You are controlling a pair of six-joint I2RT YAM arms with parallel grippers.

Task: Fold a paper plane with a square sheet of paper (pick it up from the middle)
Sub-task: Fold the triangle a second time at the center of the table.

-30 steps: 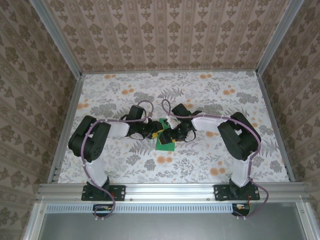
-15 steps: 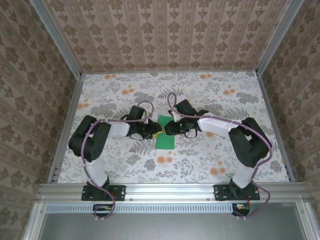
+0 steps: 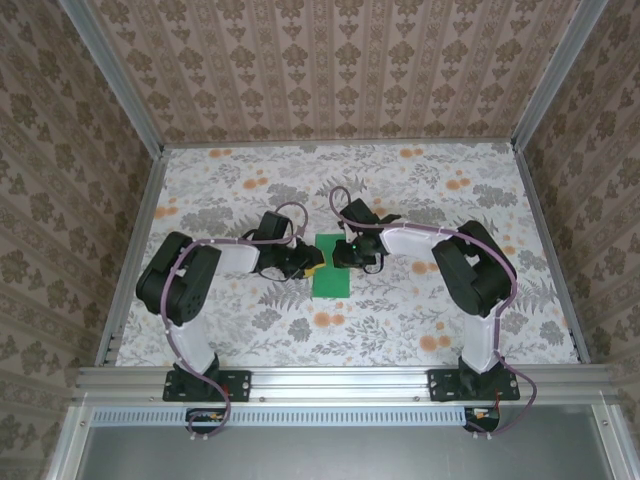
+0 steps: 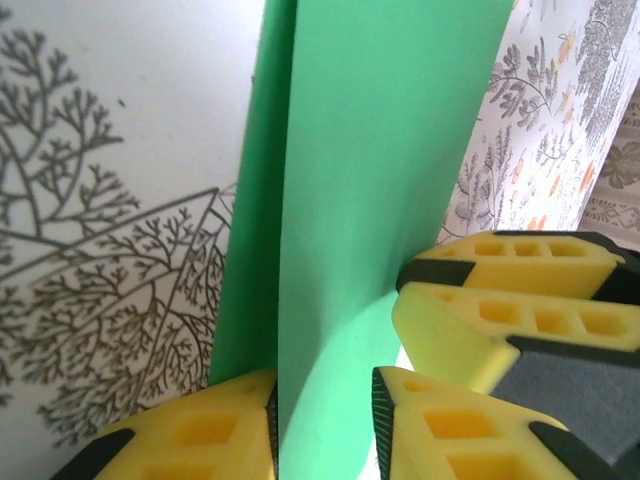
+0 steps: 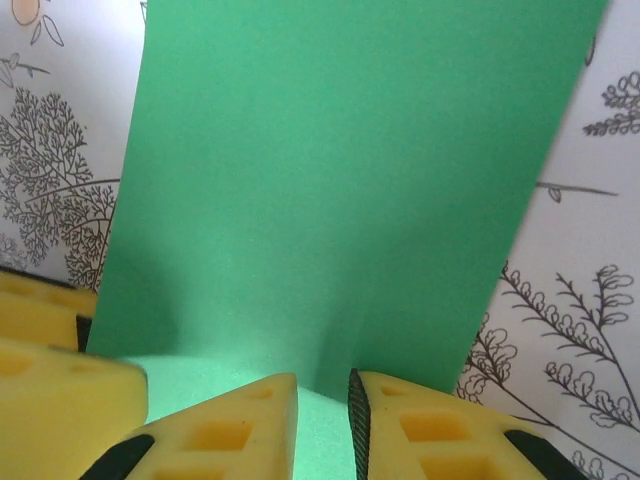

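**Paper lying lengthwise between both grippers**

Table (image 3: pixel 450 320) room is wide on every side of the green sheet of paper (image 3: pixel 330 282), and the enclosure walls (image 3: pixel 100 120) stand well apart from it. The left arm (image 3: pixel 185 280) reaches in from the sheet's left and the right arm (image 3: pixel 470 270) from its right, about equally near.

The sheet lies mid-table as a narrow rectangle. Its long axis runs away from the arm bases. In the left wrist view it is doubled, with a strip of the lower layer showing along one long edge beyond the upper layer.

The left gripper (image 3: pixel 312 268) sits at the sheet's left long edge. The right gripper (image 3: pixel 347 258) sits at its right long edge, a little farther from the bases.

The right jaws stand nearly closed but a little apart over smooth paper, seen from the right wrist. The left jaws stand narrowly apart with the upper layer running through the gap. I cannot tell whether they press it.

The right gripper's fingers (image 4: pixel 520 270) are just beside the left ones, so any next fold along the long axis probably leaves little room between the tips.
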